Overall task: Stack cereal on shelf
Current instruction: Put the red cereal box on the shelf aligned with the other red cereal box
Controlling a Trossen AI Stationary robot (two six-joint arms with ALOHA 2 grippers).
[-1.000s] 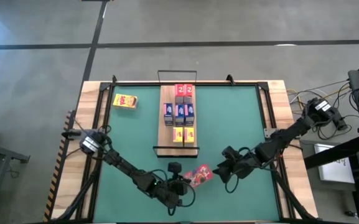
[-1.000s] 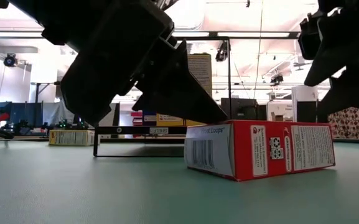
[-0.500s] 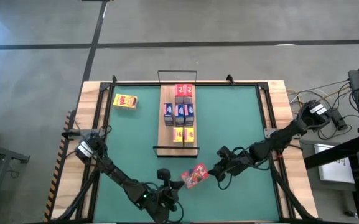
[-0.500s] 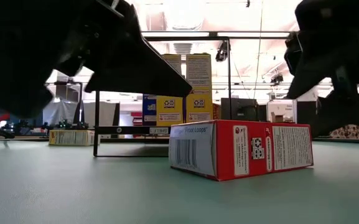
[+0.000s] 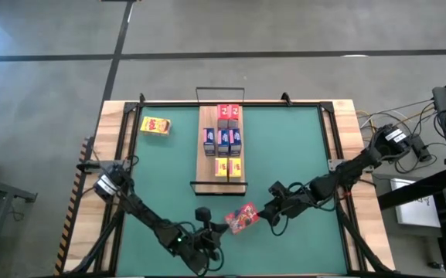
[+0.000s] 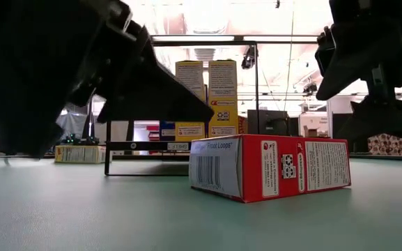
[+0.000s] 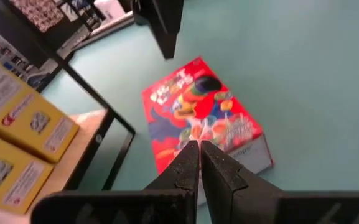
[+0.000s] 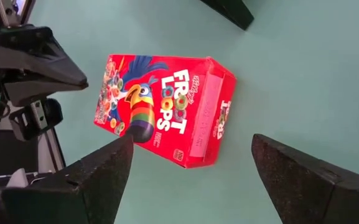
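A red cereal box (image 5: 242, 218) lies flat, printed front up, on the green mat near the table's front edge. My left gripper (image 7: 199, 144) is shut. Its tips point at the box's left end, and the low view shows them a little above the box (image 6: 270, 167). My right gripper (image 8: 191, 138) hovers open above the box's right end, one finger on each side, clear of it. The shelf (image 5: 209, 154), a light-wood board with a black wire frame, carries red, blue and yellow boxes. One yellow box (image 5: 154, 126) lies on the mat at the far left.
The shelf's wire frame (image 6: 180, 146) stands just beyond the red box, with upright yellow boxes (image 6: 207, 90) on it. Bare green mat (image 5: 300, 147) stretches on both sides of the shelf and toward the front edge. Black rails (image 5: 126, 154) run along the table's sides.
My left gripper has moved slightly left, its shut tip staying close to the red box's left end. The box has slid a little toward the table's left and has lain still since. My right gripper has moved slightly left, toward the box.
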